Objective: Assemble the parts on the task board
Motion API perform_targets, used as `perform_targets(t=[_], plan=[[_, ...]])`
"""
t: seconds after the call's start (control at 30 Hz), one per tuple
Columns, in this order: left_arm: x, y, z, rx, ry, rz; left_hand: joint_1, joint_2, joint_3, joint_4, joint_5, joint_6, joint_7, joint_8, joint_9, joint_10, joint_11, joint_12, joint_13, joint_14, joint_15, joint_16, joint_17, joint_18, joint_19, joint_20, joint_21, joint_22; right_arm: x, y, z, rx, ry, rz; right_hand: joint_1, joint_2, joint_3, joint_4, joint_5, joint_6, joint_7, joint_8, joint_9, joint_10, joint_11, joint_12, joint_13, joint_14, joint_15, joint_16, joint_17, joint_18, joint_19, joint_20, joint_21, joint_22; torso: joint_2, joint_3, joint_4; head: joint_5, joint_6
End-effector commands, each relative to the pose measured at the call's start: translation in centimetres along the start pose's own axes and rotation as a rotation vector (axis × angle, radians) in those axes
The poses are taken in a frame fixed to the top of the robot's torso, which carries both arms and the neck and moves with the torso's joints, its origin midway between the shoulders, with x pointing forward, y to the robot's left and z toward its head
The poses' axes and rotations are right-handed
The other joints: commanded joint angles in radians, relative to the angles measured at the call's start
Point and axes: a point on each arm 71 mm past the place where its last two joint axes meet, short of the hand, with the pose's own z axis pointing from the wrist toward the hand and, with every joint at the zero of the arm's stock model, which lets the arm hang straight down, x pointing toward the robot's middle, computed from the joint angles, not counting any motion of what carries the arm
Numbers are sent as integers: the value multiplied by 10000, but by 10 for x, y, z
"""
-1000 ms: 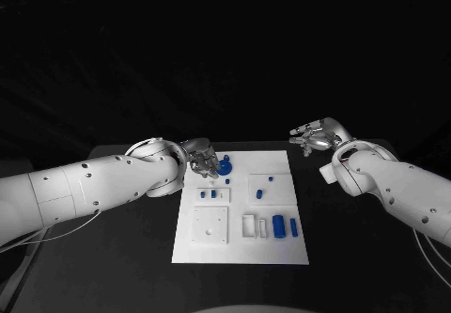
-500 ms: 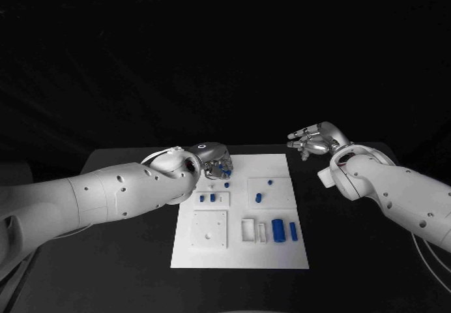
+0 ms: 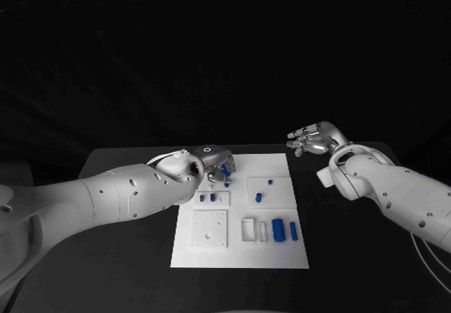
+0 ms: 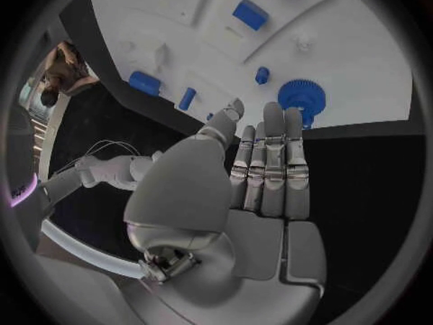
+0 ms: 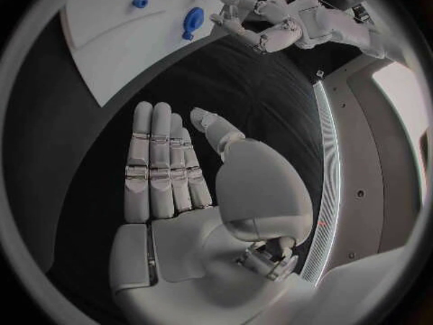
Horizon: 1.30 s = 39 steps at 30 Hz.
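Board: the white task board (image 3: 240, 254) lies flat in the middle of the black table (image 3: 131, 261), its long side running away from the robot.
Left hand: the left hand (image 3: 218, 164) hangs over the board's far left corner. In the left wrist view its fingers (image 4: 273, 159) lie straight and side by side, the thumb a little apart, with nothing in them.
Gear: a blue gear (image 4: 296, 97) lies on the board near its far edge, just past the left fingertips in the left wrist view; whether they touch it I cannot tell. The same gear (image 5: 192, 19) also shows in the right wrist view.
Right hand: the right hand (image 3: 315, 140) is held above the table off the board's far right corner, well apart from the parts. Its fingers (image 5: 158, 159) are stretched out flat and hold nothing.
Other parts: a blue cylinder (image 3: 278, 229) and a slimmer blue bar (image 3: 293, 230) lie side by side near the board's right edge; small blue pieces (image 3: 208, 196) lie near the board's middle.
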Motion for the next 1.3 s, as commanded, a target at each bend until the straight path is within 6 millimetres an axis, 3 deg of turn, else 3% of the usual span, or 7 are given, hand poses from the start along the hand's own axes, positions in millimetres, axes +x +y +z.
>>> perform_targets(t=[0.03, 0.17, 0.2, 0.7, 1.23, 1.3], plan=[[8, -2, 1, 337, 398, 323, 85, -104, -107, 115, -45, -55, 5, -32, 7, -65, 11, -24, 4, -68, -22, 99, -110, 38, 124, -15, -60, -238, 2, 3, 0, -180, 77, 60, 67, 40, -37, 8, 36, -165, 24, -33, -20, 72, 84, -400, -429, 20, 135, -446, -369, -21, -191, 65, 45, -578, -9, -2, -5, 17, 17], [13, 0, 2, 258, 523, 315, 106, -82, -102, 137, -50, -62, 31, -18, 5, -52, 17, -40, -3, -36, -23, 149, -117, 46, 157, -18, -39, -260, 3, 3, 0, -187, 134, 90, 155, 62, -167, -17, 19, -198, 39, -33, -18, 361, 74, -846, -1020, 302, 164, -982, -855, 2, -90, 98, 75, -1545, -6, -3, -9, 40, 9], [14, 1, 2, 242, 551, 308, 107, -83, -103, 141, -50, -63, 33, -18, 5, -50, 17, -40, -3, -38, -23, 158, -118, 46, 160, -18, -38, -263, 3, 3, 0, -184, 149, 95, 204, 121, -472, -15, 29, -181, 31, -33, -33, 693, 100, -1187, -1657, 661, 152, -1486, -1255, -70, 186, 68, 161, -2948, -5, -1, -2, 34, 7], [29, 4, 6, 82, 783, 260, 187, 10, 97, 78, 9, 5, 64, -18, 5, 33, 0, -44, -7, -98, -78, 738, -72, 85, 236, -87, 51, 258, 5, 4, 1, -200, 226, 128, 182, 155, -488, -64, 31, -202, 44, -29, -31, 605, 162, -1321, -1793, 634, 215, -1795, -1425, -73, 132, 127, 263, -3882, 0, -9, -1, 29, -7], [36, 11, 10, -170, 1139, 63, 42, 270, 699, -378, 195, 138, 52, -19, 5, 260, -57, -54, -13, -178, -138, 1318, 27, 197, 100, -145, 198, 1899, 6, 5, 1, -196, 278, 154, 164, 162, -505, -55, 42, -193, 45, -31, -31, 617, 165, -1363, -1790, 661, 219, -1842, -1472, -82, 126, 128, 328, -4121, 7, -16, 6, -17, -32], [38, 11, 10, -169, 1192, 30, 15, 341, 756, -400, 193, 257, -11, -14, 9, 317, -101, -51, -11, -198, -176, 1422, 54, 199, 90, -160, 180, 2076, 7, 5, 1, -200, 286, 159, 176, 168, -532, -48, 36, -191, 45, -30, -32, 629, 168, -1396, -1789, 677, 221, -1877, -1504, -90, 99, 127, 556, -4532, 6, -16, 7, -19, -39]])
